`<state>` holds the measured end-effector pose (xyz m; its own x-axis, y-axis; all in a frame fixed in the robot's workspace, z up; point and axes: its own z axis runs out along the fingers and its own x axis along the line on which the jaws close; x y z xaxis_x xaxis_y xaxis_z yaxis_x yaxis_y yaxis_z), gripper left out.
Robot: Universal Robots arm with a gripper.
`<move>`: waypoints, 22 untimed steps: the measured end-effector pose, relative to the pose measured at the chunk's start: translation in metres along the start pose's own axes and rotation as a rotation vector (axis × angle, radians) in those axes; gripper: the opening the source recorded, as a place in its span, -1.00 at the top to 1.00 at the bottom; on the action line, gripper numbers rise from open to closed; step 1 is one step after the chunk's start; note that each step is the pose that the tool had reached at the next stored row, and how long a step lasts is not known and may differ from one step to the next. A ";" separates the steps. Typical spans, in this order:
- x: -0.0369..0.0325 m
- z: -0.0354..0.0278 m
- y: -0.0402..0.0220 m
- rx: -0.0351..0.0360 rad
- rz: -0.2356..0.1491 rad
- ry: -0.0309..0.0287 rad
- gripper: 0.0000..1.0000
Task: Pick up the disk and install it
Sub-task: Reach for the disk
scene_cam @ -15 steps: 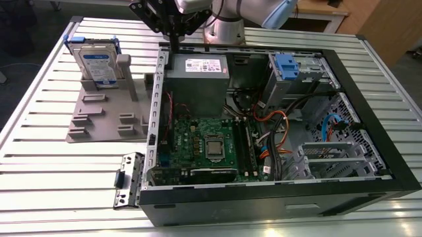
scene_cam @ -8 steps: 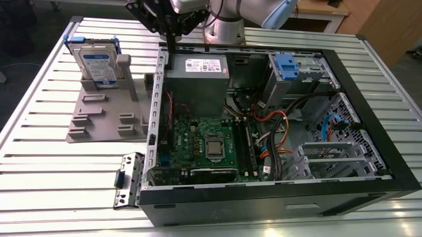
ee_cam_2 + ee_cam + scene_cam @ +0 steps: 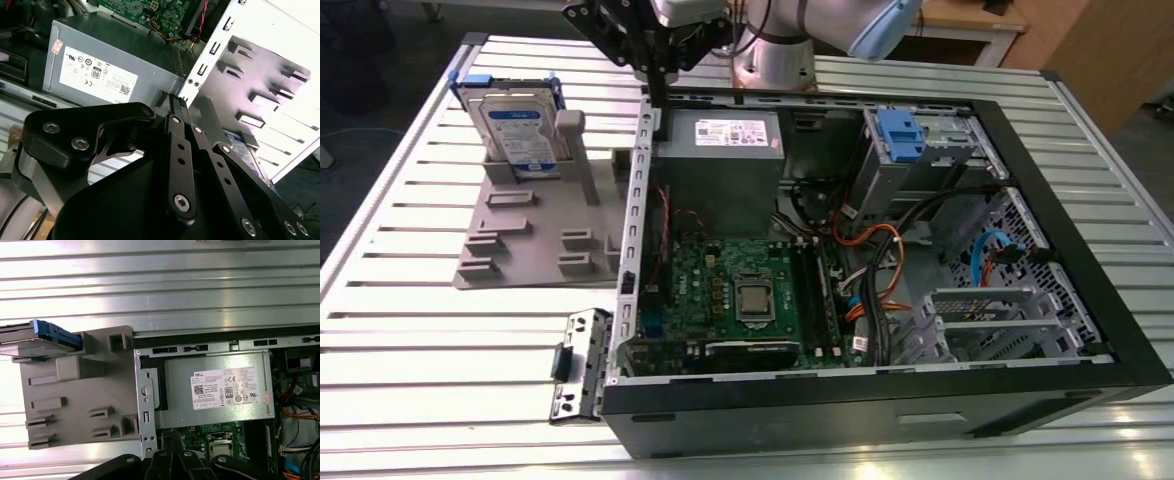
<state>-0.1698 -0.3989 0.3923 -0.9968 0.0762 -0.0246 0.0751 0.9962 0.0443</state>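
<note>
Hovering above the computer case [image 3: 881,405] rim by the power supply [image 3: 720,170], gripper [image 3: 652,98] closed, empty. Disk [image 3: 518,128] stands upright, long axis vertical, in grey stand [image 3: 534,240], off to the exterior view's left, apart from gripper.

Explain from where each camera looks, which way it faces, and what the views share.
Exterior view: off the arm, raised, looking obliquely down at the open computer case on the slatted table; the arm and gripper show.
First wrist view: on the arm, looking straight down at the power supply and the grey fixture holding the disk; the gripper shows.
Second wrist view: on the arm, looking along the gripper towards the power supply.
Shared: all three show the power supply and gripper.
</note>
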 end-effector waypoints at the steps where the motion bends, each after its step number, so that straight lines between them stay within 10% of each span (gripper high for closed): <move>1: 0.0009 0.0000 -0.0001 0.0001 0.000 0.0000 0.80; 22: 0.0206 0.0000 -0.0016 0.0000 0.000 0.0000 0.80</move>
<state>-0.1905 -0.3989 0.3918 -0.9968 0.0763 -0.0246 0.0751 0.9962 0.0443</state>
